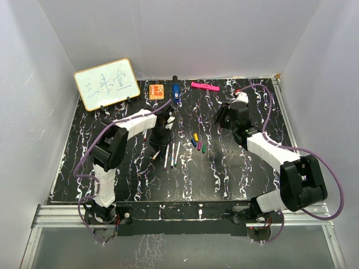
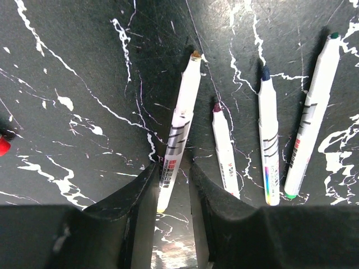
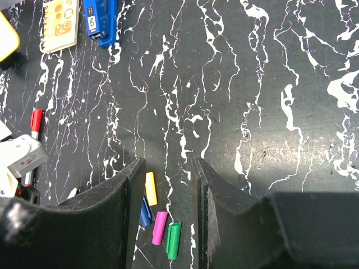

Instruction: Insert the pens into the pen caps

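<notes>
Several white pens lie side by side on the black marbled table. The leftmost pen (image 2: 182, 112) has its yellow end between the fingers of my closing left gripper (image 2: 173, 168), against the left finger. To its right lie the purple-tipped pen (image 2: 224, 151), the blue-tipped pen (image 2: 268, 140) and the green-tipped pen (image 2: 311, 112). My right gripper (image 3: 168, 162) hangs open beyond and to the right of the pen caps, holding nothing: yellow cap (image 3: 151, 188), blue cap (image 3: 145, 212), pink-purple cap (image 3: 159, 227) and green cap (image 3: 174, 240). A red cap (image 3: 36, 120) sits at the end of a thin barrel left of my left gripper (image 1: 161, 140).
A small whiteboard (image 1: 106, 84) stands at the back left. Along the back edge lie an orange notebook (image 1: 156, 90), a chunky blue object (image 1: 175, 92) and a pink marker (image 1: 204, 86). White walls enclose the table on three sides.
</notes>
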Controlling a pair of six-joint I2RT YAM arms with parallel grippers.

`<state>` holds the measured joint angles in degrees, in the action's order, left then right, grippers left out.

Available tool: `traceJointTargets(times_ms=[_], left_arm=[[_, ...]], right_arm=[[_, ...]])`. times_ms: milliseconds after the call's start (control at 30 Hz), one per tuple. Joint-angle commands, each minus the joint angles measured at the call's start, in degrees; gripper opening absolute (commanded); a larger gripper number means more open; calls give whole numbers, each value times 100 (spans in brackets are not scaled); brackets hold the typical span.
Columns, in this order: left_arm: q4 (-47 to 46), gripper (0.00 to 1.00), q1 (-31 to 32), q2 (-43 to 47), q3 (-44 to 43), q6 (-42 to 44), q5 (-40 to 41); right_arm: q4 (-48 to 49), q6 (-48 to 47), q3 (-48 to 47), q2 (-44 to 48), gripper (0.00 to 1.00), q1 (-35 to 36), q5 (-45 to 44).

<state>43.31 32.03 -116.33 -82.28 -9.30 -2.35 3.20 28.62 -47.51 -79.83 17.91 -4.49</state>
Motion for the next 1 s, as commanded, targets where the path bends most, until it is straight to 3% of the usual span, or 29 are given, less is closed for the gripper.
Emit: traceJointTargets(times_ms=[0, 233, 400, 700, 967], left_arm=[[-125, 27, -83, -703, 154, 197, 296], [-266, 20, -83, -843, 285, 4, 685], [-520, 0, -30, -853, 557, -220, 1054], [-1044, 0, 1, -382, 842, -479, 942], [-300, 0, -6, 307, 293, -248, 1080]], right_arm=[[304, 15, -73, 206, 35, -25, 7], [329, -15, -7, 297, 35, -27, -75], [330, -15, -54, 256, 35, -25, 22], [-207, -272, -195, -65, 35, -3, 114], [-465, -629, -382, -509, 35, 489, -117]])
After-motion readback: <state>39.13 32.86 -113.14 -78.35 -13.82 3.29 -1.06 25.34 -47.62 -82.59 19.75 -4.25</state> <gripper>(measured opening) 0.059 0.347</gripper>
